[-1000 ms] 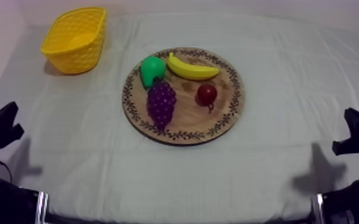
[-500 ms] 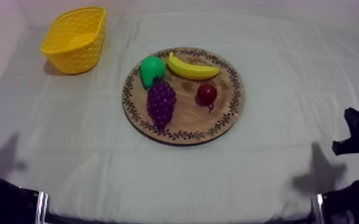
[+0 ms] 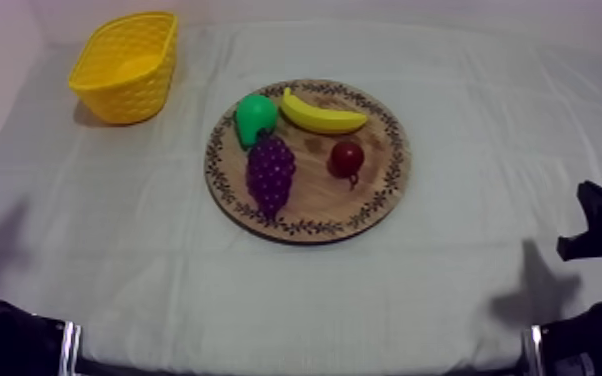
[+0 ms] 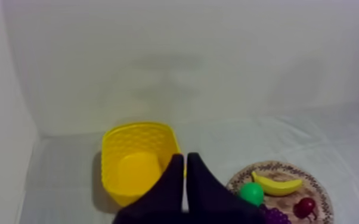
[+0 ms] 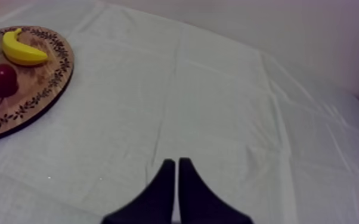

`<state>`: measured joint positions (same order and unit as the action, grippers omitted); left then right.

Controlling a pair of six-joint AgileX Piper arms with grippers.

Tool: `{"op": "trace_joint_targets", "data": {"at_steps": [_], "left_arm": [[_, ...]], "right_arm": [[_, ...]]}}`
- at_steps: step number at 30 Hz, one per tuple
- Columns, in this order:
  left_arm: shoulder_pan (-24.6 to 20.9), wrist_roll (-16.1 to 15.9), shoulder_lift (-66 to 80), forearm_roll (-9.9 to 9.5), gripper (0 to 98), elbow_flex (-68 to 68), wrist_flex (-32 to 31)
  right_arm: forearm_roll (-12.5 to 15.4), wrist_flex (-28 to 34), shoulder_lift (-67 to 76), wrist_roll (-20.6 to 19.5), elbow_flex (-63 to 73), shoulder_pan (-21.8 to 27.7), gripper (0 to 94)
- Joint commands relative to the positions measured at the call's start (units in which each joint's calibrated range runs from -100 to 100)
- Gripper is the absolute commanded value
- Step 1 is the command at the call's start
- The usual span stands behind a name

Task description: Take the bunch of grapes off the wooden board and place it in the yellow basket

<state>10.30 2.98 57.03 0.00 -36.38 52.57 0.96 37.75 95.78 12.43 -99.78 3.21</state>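
Note:
The purple bunch of grapes (image 3: 270, 172) lies on the round wooden board (image 3: 385, 190), at its front left, with a green pear (image 3: 255, 116), a banana (image 3: 322, 115) and a small red fruit (image 3: 346, 157) around it. The yellow basket (image 3: 128, 65) stands at the far left. My left gripper (image 4: 185, 156) is shut on nothing and hangs high, looking down on the basket (image 4: 139, 161) and the board (image 4: 324, 192). My right gripper (image 5: 176, 161) is shut on nothing over bare cloth to the right of the board (image 5: 39, 95); it rests low at the right edge (image 3: 597, 225).
Grey-white cloth covers the table. The basket (image 4: 113, 143) sits close to the back-left corner, near the pale walls. Black parts of the arms sit at the lower left (image 3: 5, 340) and lower right (image 3: 585, 345) edges. Open cloth lies between basket and board.
My left gripper has risen from its low place at the left edge and left the top view, with only a faint shadow on the cloth. The right arm and the fruit are still.

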Motion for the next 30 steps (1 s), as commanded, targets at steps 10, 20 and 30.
{"op": "trace_joint_targets", "data": {"at_steps": [10, 20, 30], "left_arm": [[7.88, -0.67, -18.44, -0.96, 0.0, 14.18, 1.14], [14.88, 2.11, -30.57, -3.6, 0.0, 17.25, -3.17], [19.09, 3.33, -34.08, -3.6, 0.0, 14.95, -3.8]], "right_arm": [[0.0, -0.01, -0.02, 0.0, 0.01, 0.01, 0.3], [0.0, -0.01, -0.02, 0.0, 0.01, 0.01, 0.3], [0.0, -0.01, -0.02, -0.01, 0.01, 0.01, 0.3]]}}
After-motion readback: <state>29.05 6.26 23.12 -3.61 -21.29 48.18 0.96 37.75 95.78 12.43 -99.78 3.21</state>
